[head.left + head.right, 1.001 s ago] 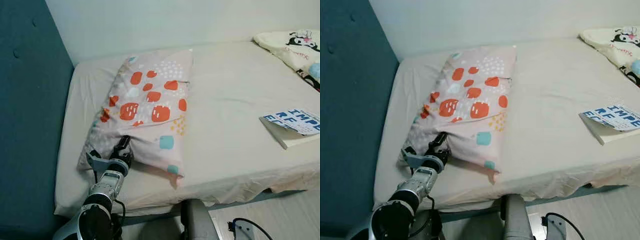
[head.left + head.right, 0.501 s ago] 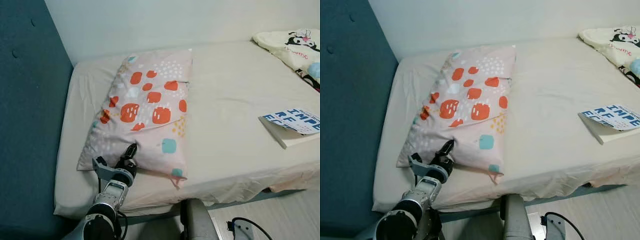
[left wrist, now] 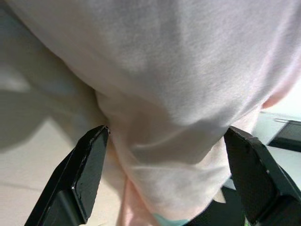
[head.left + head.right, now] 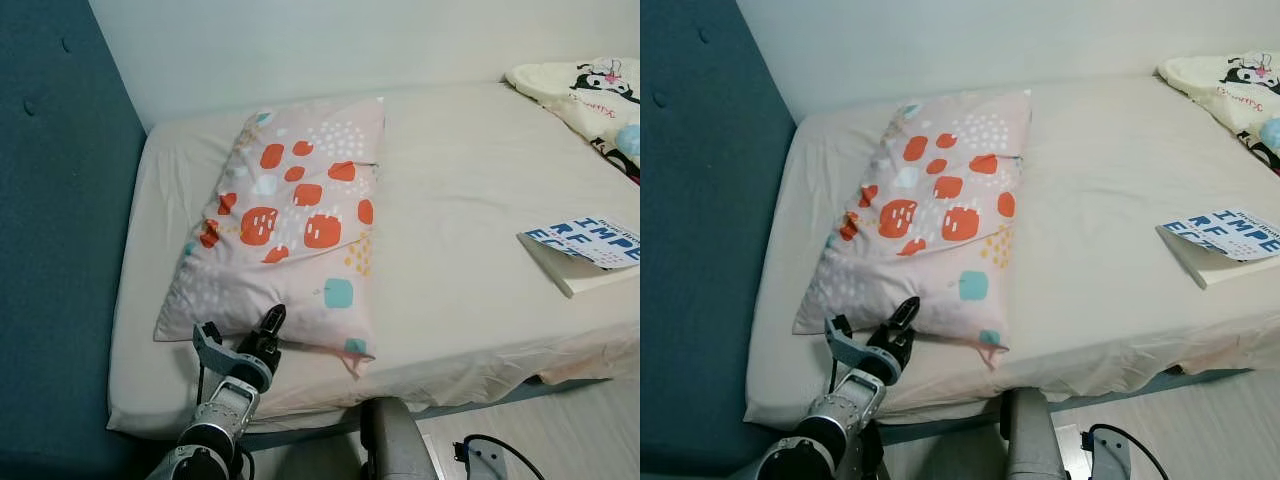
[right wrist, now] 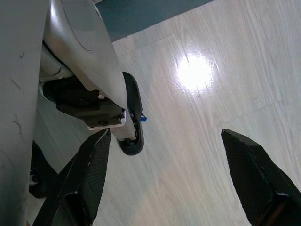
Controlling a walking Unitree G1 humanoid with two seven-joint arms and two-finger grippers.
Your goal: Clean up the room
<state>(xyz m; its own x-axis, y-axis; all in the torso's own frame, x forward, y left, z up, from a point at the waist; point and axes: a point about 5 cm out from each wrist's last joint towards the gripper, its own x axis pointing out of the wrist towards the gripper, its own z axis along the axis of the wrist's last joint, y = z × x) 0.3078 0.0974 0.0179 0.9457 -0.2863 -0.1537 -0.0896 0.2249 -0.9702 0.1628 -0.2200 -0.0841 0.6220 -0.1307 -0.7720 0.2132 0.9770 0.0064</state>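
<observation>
A pink pillow (image 4: 290, 225) with orange and teal patches lies flat on the cream bed (image 4: 470, 190), near its head end. My left gripper (image 4: 240, 330) is open at the pillow's near edge, one finger on each side of the hem. In the left wrist view the pillow's pale fabric (image 3: 178, 94) bulges between the two black fingers (image 3: 84, 174) without being pinched. My right gripper (image 5: 169, 183) hangs open beside my body, over the wooden floor (image 5: 202, 94).
A white book (image 4: 588, 252) with blue lettering lies near the bed's front right edge. A cartoon-print blanket (image 4: 590, 95) is bunched at the far right. A dark blue padded wall (image 4: 50, 250) borders the bed on the left.
My left gripper has drawn back from the pillow toward the bed's near edge and stands open. The pillow's lifted near edge has dropped flat onto the sheet.
</observation>
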